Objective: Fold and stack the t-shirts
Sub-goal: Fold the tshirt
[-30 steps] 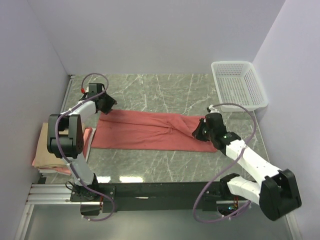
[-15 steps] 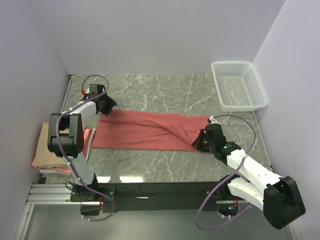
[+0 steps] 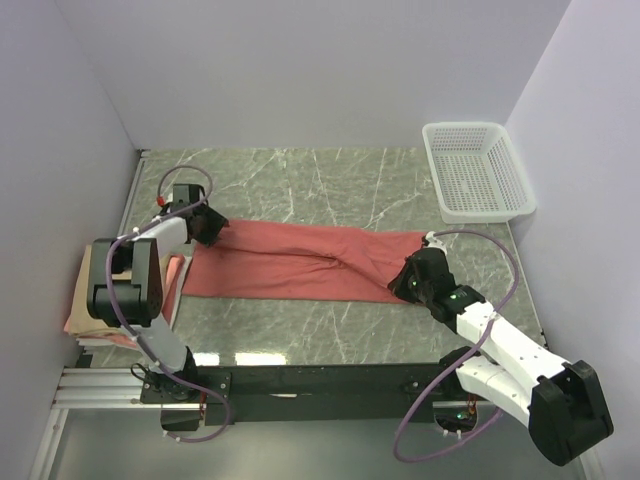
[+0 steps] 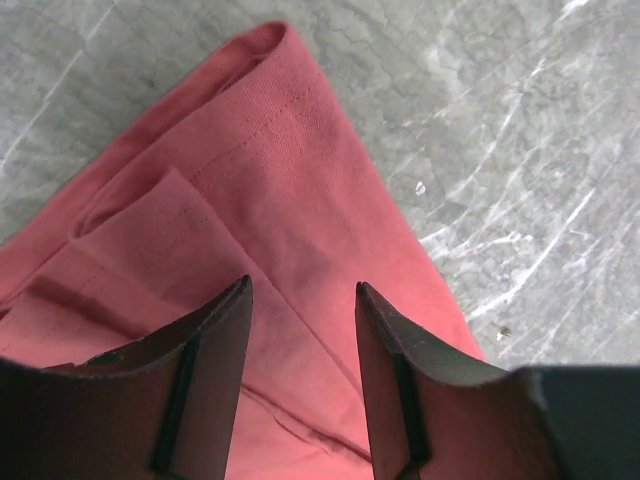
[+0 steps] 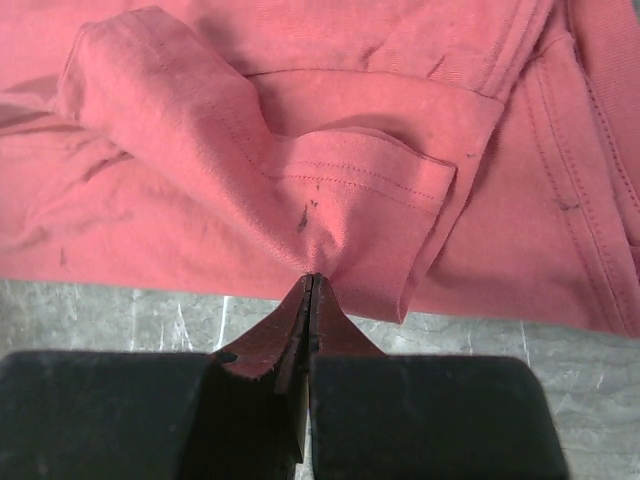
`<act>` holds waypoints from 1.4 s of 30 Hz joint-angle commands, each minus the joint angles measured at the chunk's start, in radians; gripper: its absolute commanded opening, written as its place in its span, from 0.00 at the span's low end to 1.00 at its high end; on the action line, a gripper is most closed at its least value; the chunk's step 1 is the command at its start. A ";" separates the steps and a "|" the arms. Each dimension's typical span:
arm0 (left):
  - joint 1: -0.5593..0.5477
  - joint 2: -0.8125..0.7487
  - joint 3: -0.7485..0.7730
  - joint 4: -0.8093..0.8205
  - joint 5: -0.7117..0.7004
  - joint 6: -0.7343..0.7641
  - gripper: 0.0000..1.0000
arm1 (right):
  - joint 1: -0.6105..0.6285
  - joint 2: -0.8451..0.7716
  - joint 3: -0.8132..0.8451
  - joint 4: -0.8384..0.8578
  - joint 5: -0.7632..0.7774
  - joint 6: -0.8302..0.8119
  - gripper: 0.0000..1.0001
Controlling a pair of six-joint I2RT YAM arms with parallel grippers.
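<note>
Top view: bright diffuse overhead light spreading evenly, shadows falling soft. White glare patches shining on table [image 3: 300,335] toward 6 o'clock. Wrist views: salmon-red t-shirt [image 5: 300,120] weave showing sharp; dark fingers [image 4: 205,370] softening slightly at 6 o'clock.

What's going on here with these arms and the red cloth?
Two robot arms are folding a salmon-red cotton t-shirt, now a long strip on the marble table. The right gripper is shut, pinching fabric at the shirt's right end; the left gripper hangs open over its left end. A pile of tan and pink shirts sits at the left edge.
</note>
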 commanded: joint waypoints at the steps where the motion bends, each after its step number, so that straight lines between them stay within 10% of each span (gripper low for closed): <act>1: 0.025 -0.069 -0.019 0.041 -0.013 -0.007 0.51 | 0.007 -0.010 0.005 -0.014 0.043 0.015 0.00; 10: 0.047 -0.123 -0.083 0.054 -0.010 -0.009 0.51 | 0.007 -0.021 0.008 -0.025 0.071 0.028 0.01; 18: 0.036 -0.203 -0.054 0.040 -0.017 0.002 0.51 | 0.061 -0.041 0.118 -0.063 0.089 -0.018 0.31; 42: -0.071 0.040 0.155 -0.091 -0.146 0.018 0.49 | 0.366 1.007 0.977 -0.052 0.129 -0.113 0.17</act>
